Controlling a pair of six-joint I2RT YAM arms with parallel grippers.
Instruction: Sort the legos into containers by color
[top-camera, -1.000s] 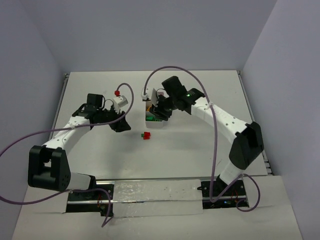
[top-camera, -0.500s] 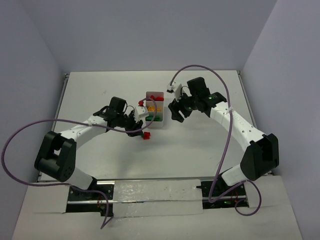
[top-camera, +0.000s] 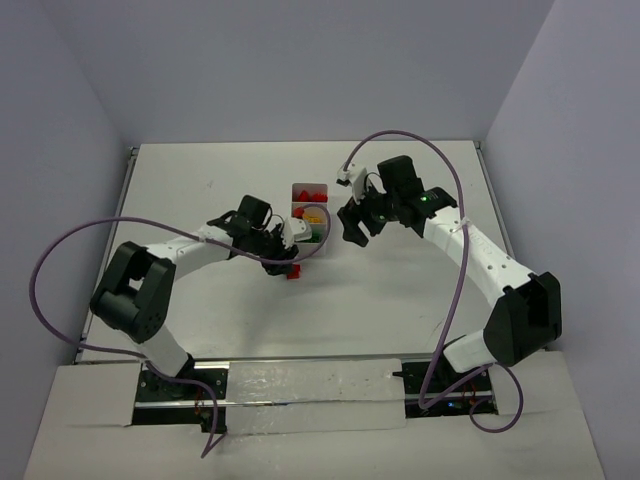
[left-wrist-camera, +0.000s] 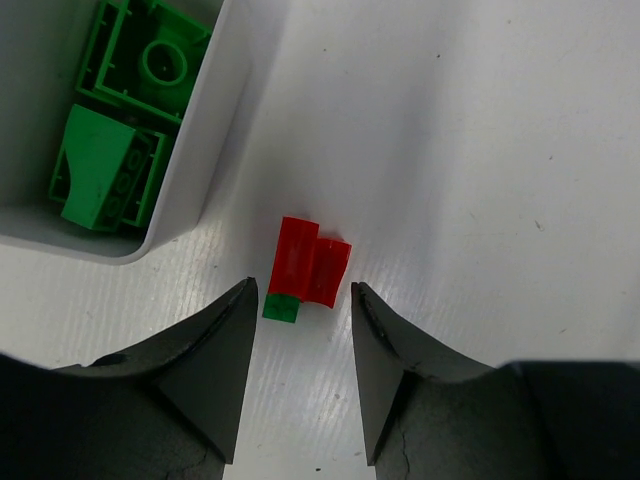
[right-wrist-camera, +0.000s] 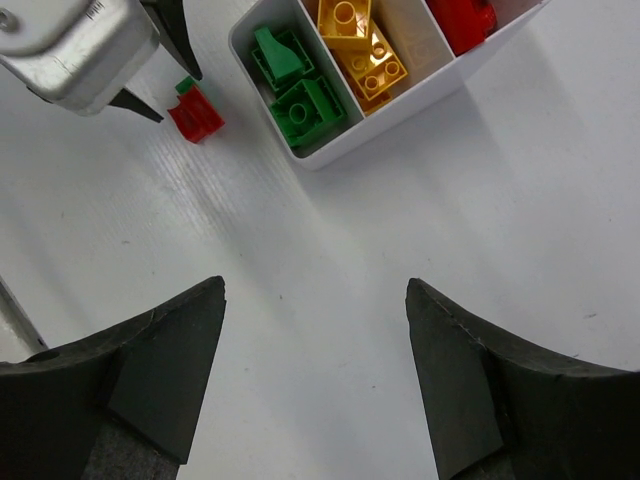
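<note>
A small stack of legos, red on green (left-wrist-camera: 308, 268), lies on the table just in front of the tray's near end (top-camera: 293, 271). My left gripper (left-wrist-camera: 303, 285) is open and low over it, the stack's green end just between the fingertips, nothing gripped. The white three-compartment container (top-camera: 313, 251) holds green bricks (right-wrist-camera: 300, 95), yellow bricks (right-wrist-camera: 365, 45) and red bricks (right-wrist-camera: 462, 15), each colour in its own compartment. My right gripper (right-wrist-camera: 315, 285) hangs open and empty over bare table to the right of the tray (top-camera: 352, 225).
The tray's corner wall (left-wrist-camera: 215, 130) stands close behind the stack. The left wrist's metal camera housing (right-wrist-camera: 80, 50) sits right beside the stack (right-wrist-camera: 195, 112). Purple cables loop above both arms.
My left gripper has swung right and come down onto the red and green stack. My right gripper has pulled back from the tray to its right side and opened wider.
</note>
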